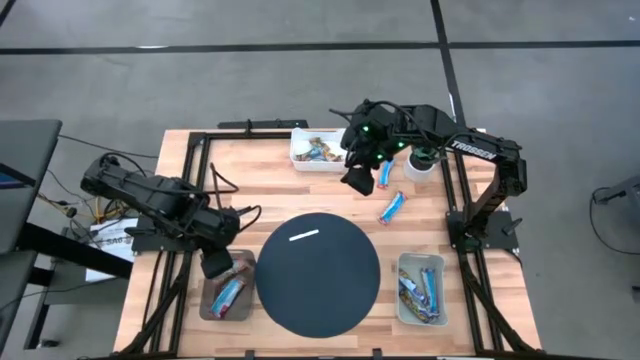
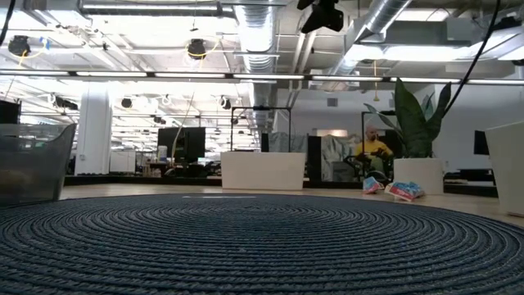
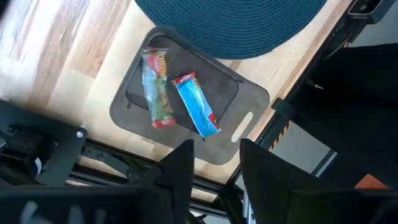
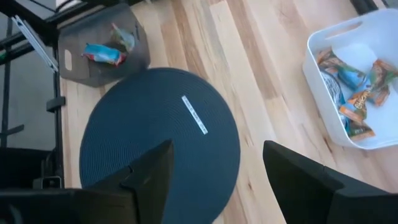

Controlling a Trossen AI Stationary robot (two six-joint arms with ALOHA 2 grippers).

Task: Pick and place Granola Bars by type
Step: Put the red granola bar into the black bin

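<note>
My left gripper (image 3: 214, 163) is open and hovers above the grey tray (image 3: 249, 99) at the table's near left. In that tray lie a blue bar (image 3: 196, 104) and a green-and-red bar (image 3: 157, 87). My right gripper (image 4: 217, 168) is open and empty, raised over the table's far middle (image 1: 358, 172), beside the white bin (image 1: 300, 160) that holds several tan and blue bars (image 4: 354, 93). Two blue bars (image 1: 393, 207) (image 1: 385, 176) lie flat on the wood near it. More bars fill the grey bin (image 1: 420, 288) at the near right.
A dark round woven mat (image 1: 318, 275) with a short white strip (image 1: 304, 235) covers the table's near middle. A white pot with a green plant stands under the right arm. Black frame rails run along the table's left and right edges. Bare wood shows between the mat and the white bin.
</note>
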